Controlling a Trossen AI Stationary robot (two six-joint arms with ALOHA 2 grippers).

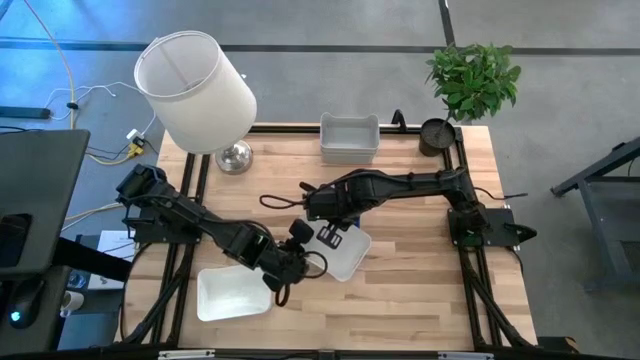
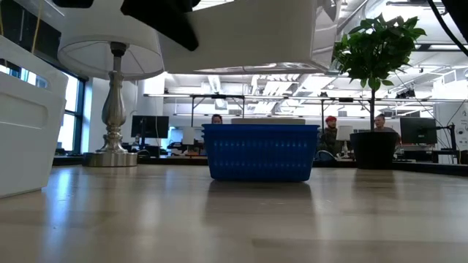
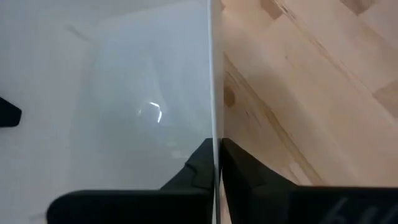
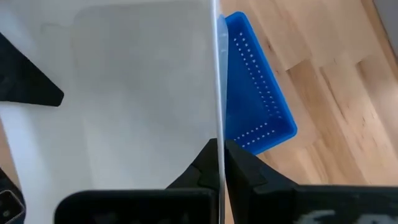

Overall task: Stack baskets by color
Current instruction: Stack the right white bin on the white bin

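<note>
Both grippers are shut on one white basket (image 1: pixel 348 258), which hangs above the table's middle. My left gripper (image 1: pixel 302 262) is at its near-left side and my right gripper (image 1: pixel 325 238) at its far side. In the low view its underside (image 2: pixel 248 44) fills the top. A second white basket (image 1: pixel 232 292) rests on its bottom at the near left. A blue basket (image 2: pixel 259 152) stands on the table farther back, and it shows past the held wall (image 4: pixel 255 81). A pale grey basket (image 1: pixel 348 138) sits at the far edge. My left gripper pinches a side wall of the white basket at its rim (image 3: pixel 212 112), one finger inside and one outside. The fingers slant down from the table's left. The basket is lifted clear of the table. My right gripper pinches another wall of the same basket at its rim (image 4: pixel 217 112), one finger inside and one outside. The fingers point almost straight down from above. The basket hangs below them, clear of the table.
A lamp with a large white shade (image 1: pixel 195 85) stands on its metal foot (image 1: pixel 235 158) at the far left. A potted plant (image 1: pixel 470 80) is at the far right corner. Bare wood (image 1: pixel 430 290) lies at the near right. People sit in the room beyond.
</note>
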